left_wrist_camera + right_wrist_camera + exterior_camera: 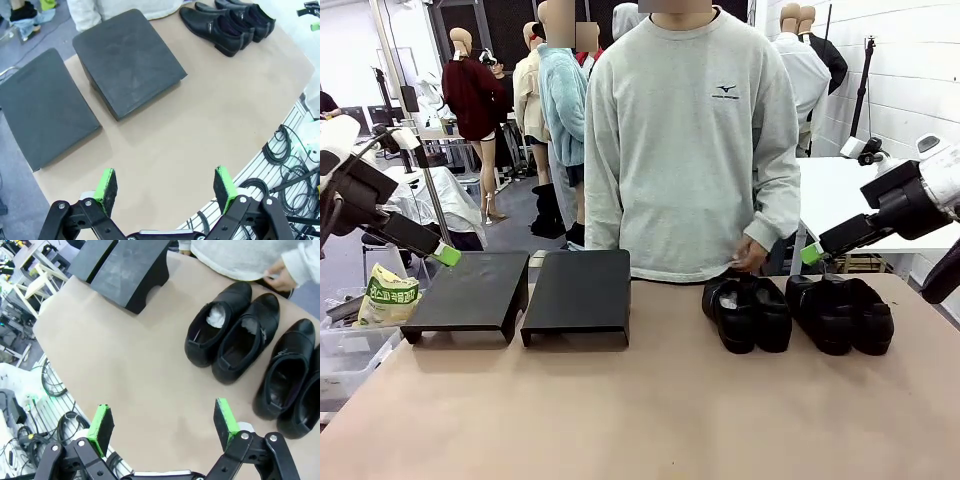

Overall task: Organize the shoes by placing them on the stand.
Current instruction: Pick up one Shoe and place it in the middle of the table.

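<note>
Nothing is on the stands so far, judging by how things lie. All four shoes point(750, 315) sit on the table point(640, 410), right of centre in the front view, in two pairs side by side. The two stands point(578, 290), left of centre, are bare on top. The left gripper point(165, 186) hangs with its jaws spread wide over bare tabletop near the stands, grasping nothing. The right gripper point(162, 426) is likewise released and empty above the table, just short of the shoes. The person's hand point(750, 255) hovers by the back of the left pair; whether it touches a shoe I cannot tell. All four placements are left to do.
</note>
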Controlling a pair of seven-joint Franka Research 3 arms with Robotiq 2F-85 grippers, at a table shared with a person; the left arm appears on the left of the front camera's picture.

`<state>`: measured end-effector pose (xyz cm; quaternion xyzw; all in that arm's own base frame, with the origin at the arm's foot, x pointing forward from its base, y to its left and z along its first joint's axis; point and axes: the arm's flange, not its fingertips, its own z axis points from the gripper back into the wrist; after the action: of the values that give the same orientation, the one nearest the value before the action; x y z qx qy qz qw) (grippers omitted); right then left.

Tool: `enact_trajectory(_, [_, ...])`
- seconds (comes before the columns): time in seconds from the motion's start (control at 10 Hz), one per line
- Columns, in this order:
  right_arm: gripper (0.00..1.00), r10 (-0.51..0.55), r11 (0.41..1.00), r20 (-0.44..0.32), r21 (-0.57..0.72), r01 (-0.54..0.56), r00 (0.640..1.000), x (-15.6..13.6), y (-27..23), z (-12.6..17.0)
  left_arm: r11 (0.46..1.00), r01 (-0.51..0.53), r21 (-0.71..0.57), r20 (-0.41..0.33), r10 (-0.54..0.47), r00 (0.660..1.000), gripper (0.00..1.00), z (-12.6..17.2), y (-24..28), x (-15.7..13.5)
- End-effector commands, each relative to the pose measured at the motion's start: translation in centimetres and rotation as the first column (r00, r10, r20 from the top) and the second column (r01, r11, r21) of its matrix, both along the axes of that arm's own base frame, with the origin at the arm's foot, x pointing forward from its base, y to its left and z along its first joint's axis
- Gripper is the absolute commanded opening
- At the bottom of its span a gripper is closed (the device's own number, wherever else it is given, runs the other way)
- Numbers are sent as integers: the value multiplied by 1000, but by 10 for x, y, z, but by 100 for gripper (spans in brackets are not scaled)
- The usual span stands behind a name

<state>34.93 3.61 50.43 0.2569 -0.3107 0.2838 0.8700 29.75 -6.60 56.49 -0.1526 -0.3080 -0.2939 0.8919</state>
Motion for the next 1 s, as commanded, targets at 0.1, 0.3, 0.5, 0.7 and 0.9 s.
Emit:
enact_trajectory(0.1, [100,10,1000,3,4,-10,1000,-3,-1,-11,1000,1,-8,6,-1,1000,100,-28,0,-21])
enact_trajectory(0.3, [100,-33,999,27,-8,34,999,1,-2,-13,998,-54,-37,19,55,998,100,-25,1,-21])
enact_trajectory(0.5, [100,-8,1000,-4,-9,8,1000,1,-2,-2,1000,1,3,3,-1,1000,100,1,-2,-1])
enact_trajectory(0.7, [100,-8,1000,-4,-9,8,1000,1,-2,-2,1000,1,3,3,-1,1000,100,1,-2,-1])
enact_trajectory(0.9, [100,-8,1000,-4,-9,8,1000,1,-2,-2,1000,1,3,3,-1,1000,100,1,-2,-1])
